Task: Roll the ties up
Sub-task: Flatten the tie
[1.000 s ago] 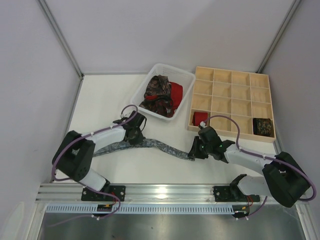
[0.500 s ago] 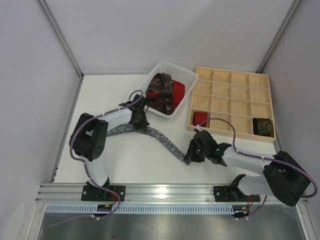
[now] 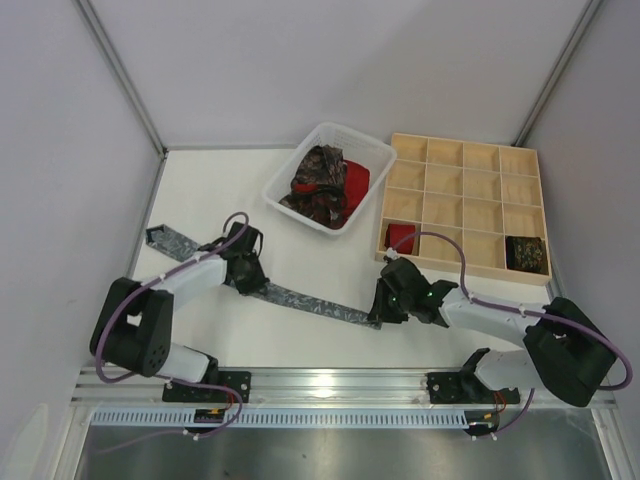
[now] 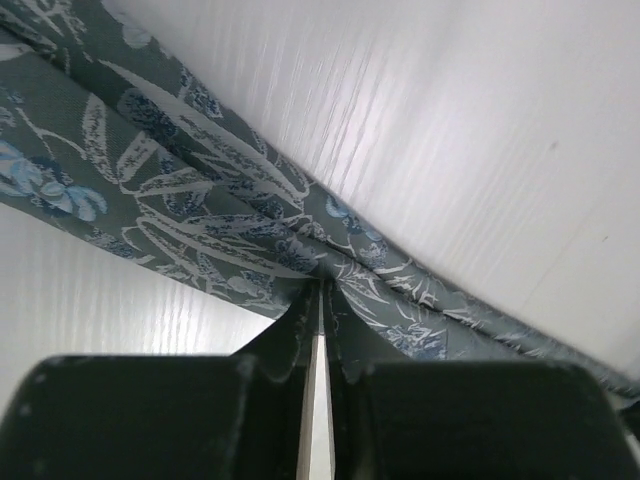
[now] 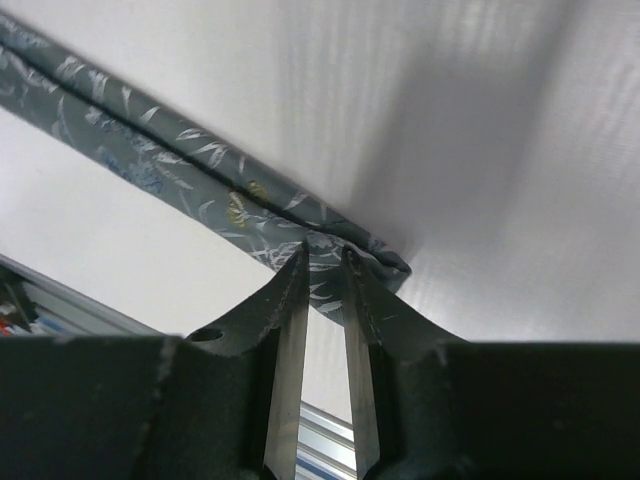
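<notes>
White bench [image 3: 190,195] and pale walls all round. Across the bench, on the near side of the white basket [image 3: 283,183], the grey tie [image 3: 310,302] lies drawn out in one long strip. One end sits well to the left of the basket, the other nearer me and to its right.

From that I judge I am at the laying-out step: the strip is straightened, but no roll is begun.

My right tool [image 3: 383,305] pinches the strip's tip, with the cloth caught in a narrow gap. My left tool [image 3: 248,275] is all but pressed together, nipping a pucker of the tie's edge partway along.

My left arm reaches low and forward toward the basket, wrist tipped down onto the cloth. My right arm stretches low and leftward, nose at the tie's end.

Next, I reckon, the right tool must fold the tip over on itself and wind while the left holds the strip taut — slack would give a loose, crooked roll. More ties [image 3: 322,185] lie heaped in the basket.
</notes>
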Motion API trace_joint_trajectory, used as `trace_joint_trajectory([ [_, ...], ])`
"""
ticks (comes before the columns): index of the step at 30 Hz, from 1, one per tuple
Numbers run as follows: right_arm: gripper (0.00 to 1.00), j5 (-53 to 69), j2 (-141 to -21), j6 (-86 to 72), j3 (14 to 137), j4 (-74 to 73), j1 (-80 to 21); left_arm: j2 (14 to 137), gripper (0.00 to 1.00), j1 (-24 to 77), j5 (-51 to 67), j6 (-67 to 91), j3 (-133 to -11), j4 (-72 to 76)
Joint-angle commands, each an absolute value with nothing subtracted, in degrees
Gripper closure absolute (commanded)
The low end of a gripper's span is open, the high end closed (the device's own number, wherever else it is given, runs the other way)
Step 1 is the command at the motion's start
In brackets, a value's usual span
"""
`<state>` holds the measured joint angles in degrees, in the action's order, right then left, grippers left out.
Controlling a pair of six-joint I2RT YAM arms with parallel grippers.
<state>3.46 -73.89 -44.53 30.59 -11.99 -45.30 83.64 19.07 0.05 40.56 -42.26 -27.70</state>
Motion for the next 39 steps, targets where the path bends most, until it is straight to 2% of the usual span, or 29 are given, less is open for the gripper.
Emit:
trace_joint_trajectory([
  [1,0.74,-0.5,-71.8,-40.0,30.5,-23.5,-44.6,79.6,0.88,19.2,-0.5,40.2,-39.4,-29.3],
  [5,0.73,2.0,-70.2,-39.8,31.8,-22.2,-44.6,74.8,0.81,25.0,0.1,41.2,-41.7,-30.2],
  [8,0.73,0.4,-68.3,-40.2,34.8,-24.9,-45.2,70.6,0.74,34.5,-2.5,44.1,-44.1,-29.5],
  [10,0.73,0.1,-65.5,-41.0,35.4,-26.2,-45.6,70.5,0.79,40.1,-0.5,45.7,-44.5,-26.3],
  [12,0.73,0.6,-63.8,-42.2,35.1,-26.3,-46.2,71.9,0.9,43.6,2.7,47.7,-44.0,-22.0],
  [18,0.71,1.8,-60.6,-45.0,32.1,-24.9,-47.5,82.2,1.0,47.9,10.5,50.0,-44.8,-12.0],
  [26,0.77,-2.7,-65.4,-47.6,26.1,-18.8,-46.7,89.3,1.0,51.9,14.1,50.6,-50.4,-8.1],
  [32,0.78,-4.7,-70.4,-49.8,24.0,-16.2,-46.7,91.7,1.0,54.4,15.1,52.2,-49.6,-5.7],
  [39,0.77,-4.3,-65.3,-49.3,26.5,-21.1,-47.2,90.6,1.0,55.5,12.5,51.2,-50.4,-7.2],
])
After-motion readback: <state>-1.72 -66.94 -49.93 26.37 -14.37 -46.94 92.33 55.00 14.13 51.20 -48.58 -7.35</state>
